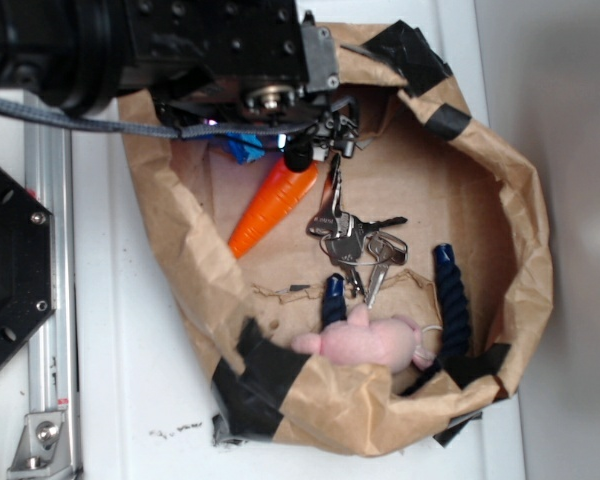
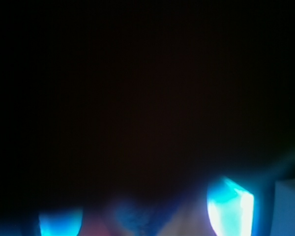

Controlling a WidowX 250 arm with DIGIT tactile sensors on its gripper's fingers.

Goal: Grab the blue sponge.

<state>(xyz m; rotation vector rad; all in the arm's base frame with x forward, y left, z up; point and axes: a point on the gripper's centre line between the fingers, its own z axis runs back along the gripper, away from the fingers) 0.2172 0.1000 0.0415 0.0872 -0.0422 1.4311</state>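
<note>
Sponge-wise, there's not much showing: only a small scrap of the blue sponge (image 1: 242,148) is peeking out in the exterior view, just past the thick end of the orange carrot (image 1: 273,204), and the rest is getting covered by the black arm (image 1: 170,45) hanging over the top of the brown paper bag (image 1: 525,210). The gripper (image 1: 280,135) is sitting right on top of that blue scrap, but its fingers are buried under the arm body and a grey cable, so I honestly can't tell if the jaws are spread or closed on anything. The wrist view isn't helping much, it's going almost totally black, with just blurry glowing blue patches (image 2: 231,209) along the bottom edge, which are the gripper's two fingertips lit up blue, too smeared to make out edges. Everything else is lying farther from the sponge: the bunch of keys (image 1: 355,240) just right of the carrot's thick end, the dark navy ridged handles (image 1: 450,290) beyond the keys, and a pink plush toy (image 1: 365,340) resting against the bag's near wall, partly cut off by the folded paper rim.
</note>
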